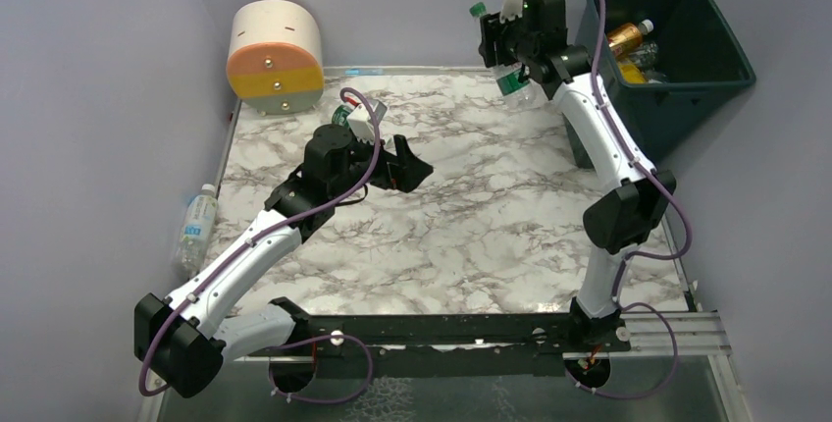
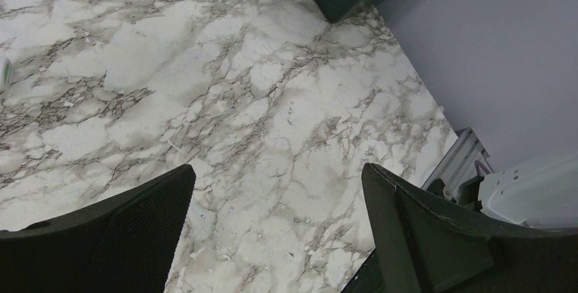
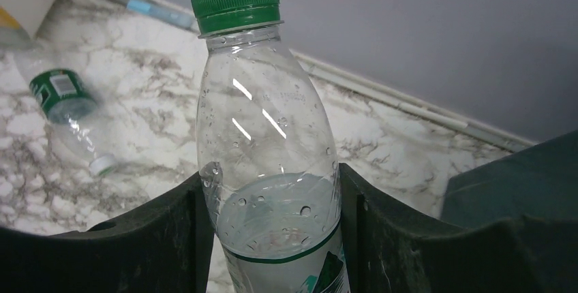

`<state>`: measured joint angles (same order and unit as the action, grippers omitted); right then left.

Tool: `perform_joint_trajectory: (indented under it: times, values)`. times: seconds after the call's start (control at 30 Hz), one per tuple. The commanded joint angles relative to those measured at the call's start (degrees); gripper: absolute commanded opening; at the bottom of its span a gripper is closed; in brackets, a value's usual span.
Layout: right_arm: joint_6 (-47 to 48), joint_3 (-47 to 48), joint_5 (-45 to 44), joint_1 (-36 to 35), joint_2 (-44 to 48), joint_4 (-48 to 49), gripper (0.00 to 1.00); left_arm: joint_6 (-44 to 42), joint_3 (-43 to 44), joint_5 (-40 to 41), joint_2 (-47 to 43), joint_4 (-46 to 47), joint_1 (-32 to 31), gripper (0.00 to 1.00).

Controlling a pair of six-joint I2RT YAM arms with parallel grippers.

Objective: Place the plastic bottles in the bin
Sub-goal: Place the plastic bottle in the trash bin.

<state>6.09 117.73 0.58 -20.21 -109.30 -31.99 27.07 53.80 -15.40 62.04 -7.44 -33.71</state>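
The right gripper (image 3: 272,194) clamps a green-capped bottle (image 3: 262,122) at its green label, print unreadable, raised near the far right corner beside the bin (image 1: 687,113). The left gripper (image 2: 276,177) gapes wide, empty, over mid-desk. A second bottle (image 3: 65,95) lies by the far edge, barcode showing.

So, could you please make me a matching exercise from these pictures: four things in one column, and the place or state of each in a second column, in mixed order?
Things
1. green-capped bottle
2. blue-labelled bottle
3. orange-filled bottle
4. left pincer

Places or states
A. inside the bin
B. open, over the marble table
C. clamped in the right pincer
D. lying by the table's left edge

Pairs: 1-C; 2-D; 3-A; 4-B
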Motion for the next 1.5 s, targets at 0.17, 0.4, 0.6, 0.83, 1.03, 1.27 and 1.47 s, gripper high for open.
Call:
perform_joint_trajectory:
  times: [0.17, 0.4, 0.6, 0.83, 1.03, 1.27, 1.47]
  values:
    - [3.66, -0.61, -14.81, -0.25, 9.07, 17.33, 0.59, -1.93, 1.75, 0.72, -1.42, -1.20, 0.28, 0.99]
    - [11.02, -11.32, -23.15, -0.05, 17.35, 36.91, 0.61, -2.13, 1.72, 0.64, -1.28, -0.95, 0.36, 0.99]
    - [16.90, -17.89, -27.14, 2.69, 21.45, 51.23, 0.61, -1.97, 1.07, 0.59, -1.66, -0.76, 0.35, 0.99]
    - [8.64, -15.75, -23.99, 14.14, 19.49, 51.88, 0.61, -1.69, 0.24, 0.67, -2.22, -0.57, 0.38, 0.99]
    - [-0.05, -12.41, -22.51, 20.10, 16.52, 47.26, 0.61, -0.99, 0.24, 0.10, -1.19, 0.45, 0.34, 0.99]
    - [-3.38, -10.94, -23.13, 22.69, 14.43, 42.06, 0.62, -1.26, 0.25, 0.26, -1.31, 0.36, 0.37, 0.99]
    - [-7.23, -12.10, -21.93, 25.38, 14.14, 39.13, 0.64, -1.27, -0.18, 0.28, -1.40, 0.31, 0.32, 0.99]
